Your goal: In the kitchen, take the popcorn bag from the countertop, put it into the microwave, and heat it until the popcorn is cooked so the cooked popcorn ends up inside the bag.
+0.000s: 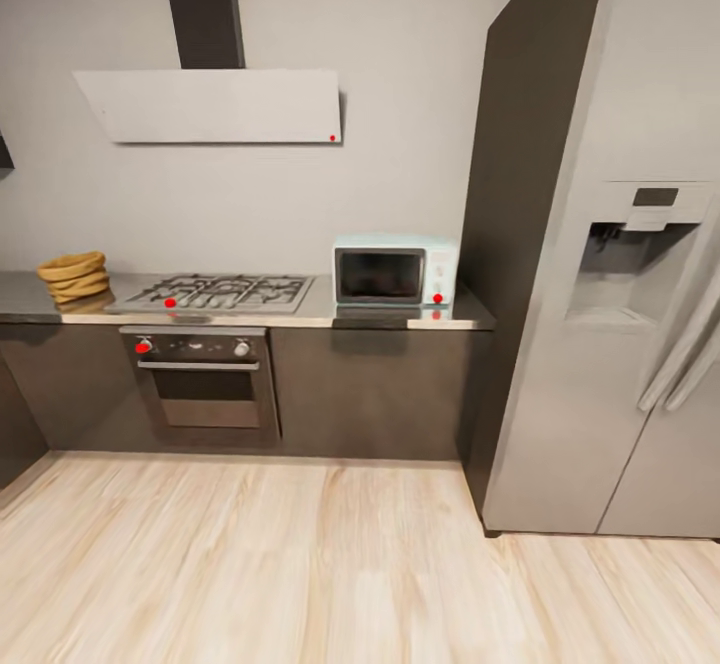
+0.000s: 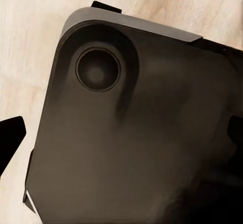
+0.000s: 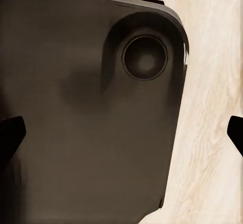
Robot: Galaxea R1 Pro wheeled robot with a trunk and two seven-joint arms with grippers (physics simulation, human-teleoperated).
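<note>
Where countertop (image 1: 300, 317) meets fridge (image 1: 620, 344), microwave (image 1: 395, 272) sits — popcorn bag (image 1: 74, 277) far end; both fingers (image 2: 11, 138) (image 3: 11, 133) wide.

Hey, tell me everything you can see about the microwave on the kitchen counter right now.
The microwave is a small, boxy, pale mint-blue unit with a dark glass door that is shut. A white control panel on its right side carries a small red dot low down. It stands upright on the grey countertop, at the counter's right end, between the gas hob and the tall dark cabinet side. Nothing rests on top of it, and its interior is too dark to see.
</note>
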